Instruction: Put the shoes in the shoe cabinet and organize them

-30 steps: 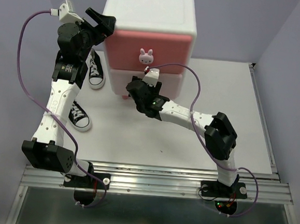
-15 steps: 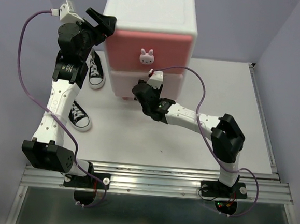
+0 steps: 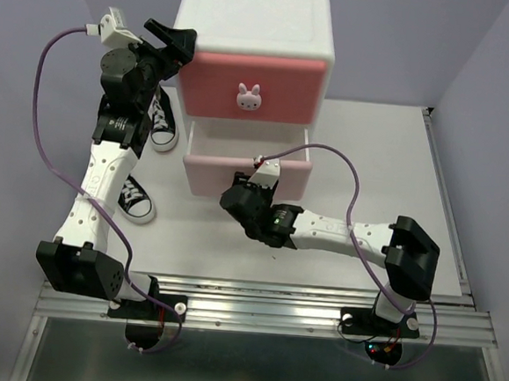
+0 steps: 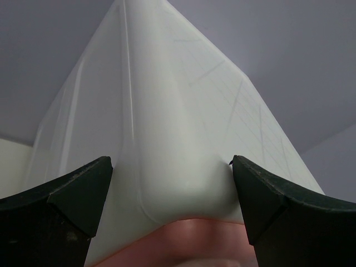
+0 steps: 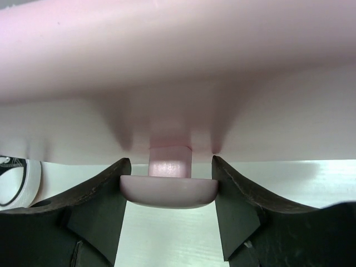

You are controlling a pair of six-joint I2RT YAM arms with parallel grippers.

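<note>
Right wrist view: the shoe cabinet [image 3: 259,23], far middle of the table [image 3: 397,166], looks light and apt to slide. Its lower drawer [image 3: 238,173], partly open, is best held by the small stiff knob [image 5: 168,189], which the right gripper [image 5: 168,169] pinches. The left gripper [image 4: 169,189] straddles the cabinet's top left corner, spread wide.

My top camera looks down from behind the near edge over the whole desk [image 3: 389,166]. Left wrist faces the shoe cabinet [image 4: 167,139] close up at its top corner; right wrist, its lower knob [image 5: 168,189].
</note>
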